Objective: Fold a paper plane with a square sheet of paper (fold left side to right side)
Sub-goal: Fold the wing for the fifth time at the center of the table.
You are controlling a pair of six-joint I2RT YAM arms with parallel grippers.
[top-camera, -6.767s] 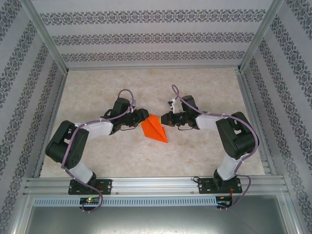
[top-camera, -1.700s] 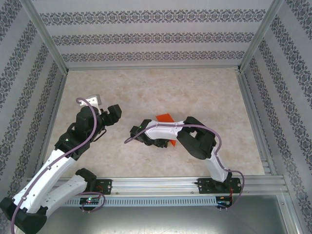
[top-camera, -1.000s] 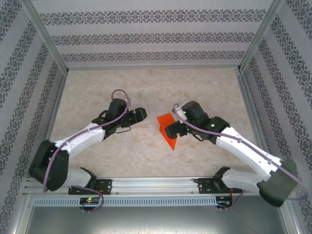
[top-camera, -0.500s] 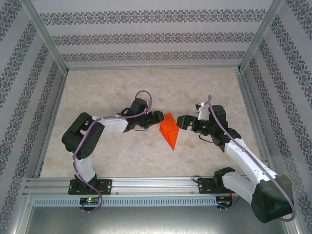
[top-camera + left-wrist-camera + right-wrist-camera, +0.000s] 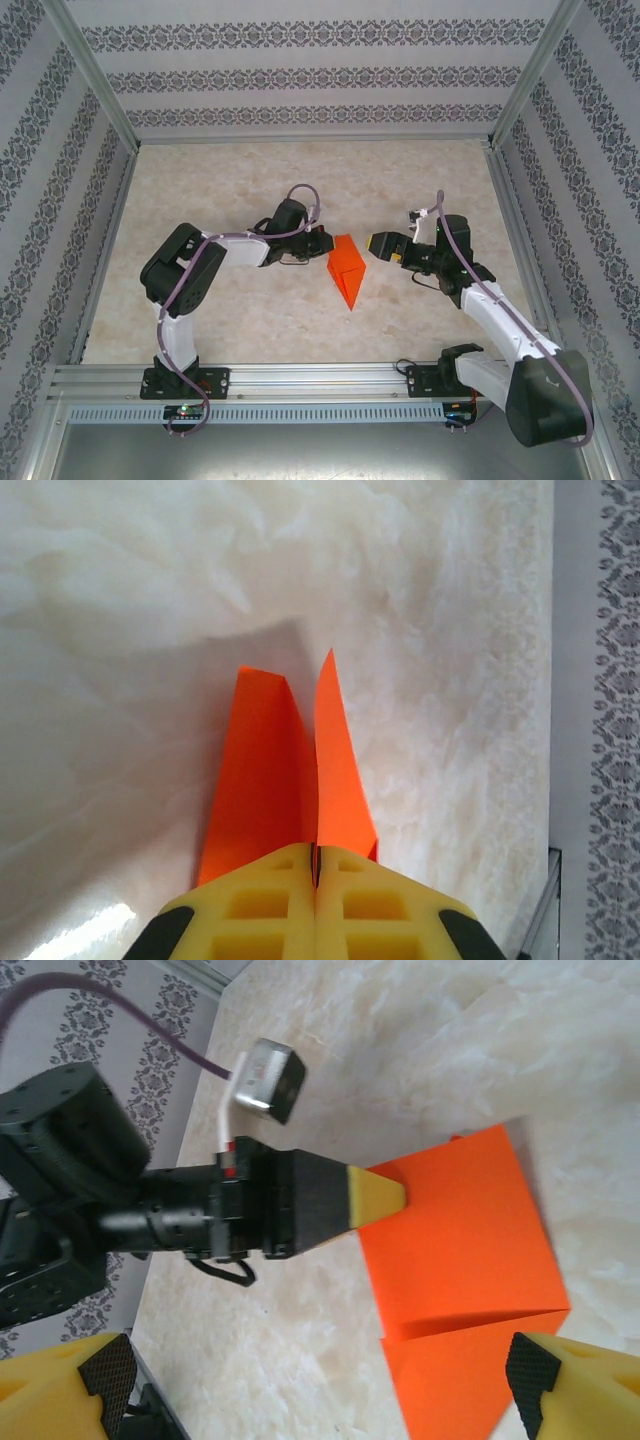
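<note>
The square sheet of paper (image 5: 347, 268) is bright orange and folded into a pointed wedge lying mid-table, tip toward the near edge. My left gripper (image 5: 322, 245) is at its left edge. In the left wrist view its yellow fingers (image 5: 270, 910) are pressed together on the paper (image 5: 260, 770), which rises ahead in two flaps with a crease between them. My right gripper (image 5: 380, 244) hovers open just right of the wedge, apart from it. In the right wrist view the paper (image 5: 460, 1230) lies below, and the left gripper (image 5: 385, 1198) touches its corner.
The marble-patterned table (image 5: 300, 180) is walled by patterned panels with aluminium posts (image 5: 95, 80). A metal rail (image 5: 320, 378) carrying both arm bases runs along the near edge. Free room lies behind the paper.
The right gripper has drawn back a little to the right, away from the wedge. The left gripper stays at the paper's left edge, and the paper has shifted to the right.
</note>
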